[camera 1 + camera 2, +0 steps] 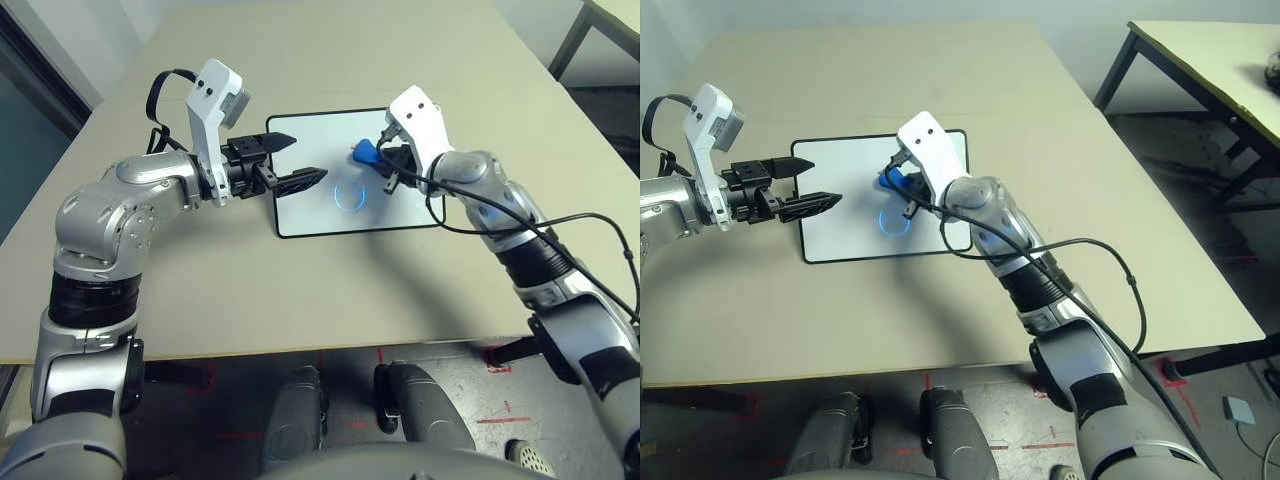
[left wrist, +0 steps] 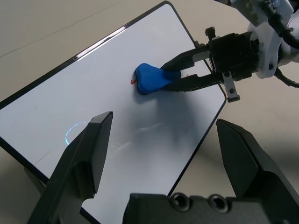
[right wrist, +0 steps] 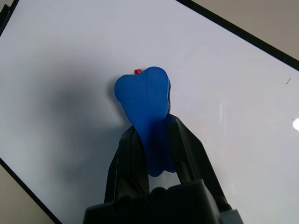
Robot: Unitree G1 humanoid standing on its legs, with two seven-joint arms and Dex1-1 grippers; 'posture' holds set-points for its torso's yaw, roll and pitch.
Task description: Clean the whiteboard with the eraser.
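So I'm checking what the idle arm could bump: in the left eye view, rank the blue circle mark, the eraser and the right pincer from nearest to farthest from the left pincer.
1. Blue circle mark, on the whiteboard just beyond the left pincer.
2. Eraser, farther across the board.
3. Right pincer, shut on the eraser, almost level with it; close to call.

Rect. white board w/ thin black frame (image 1: 300, 225) lies flat, faint blue ring near centre. Small blue squeezed eraser (image 3: 145, 100) held over its middle, beside red speck.
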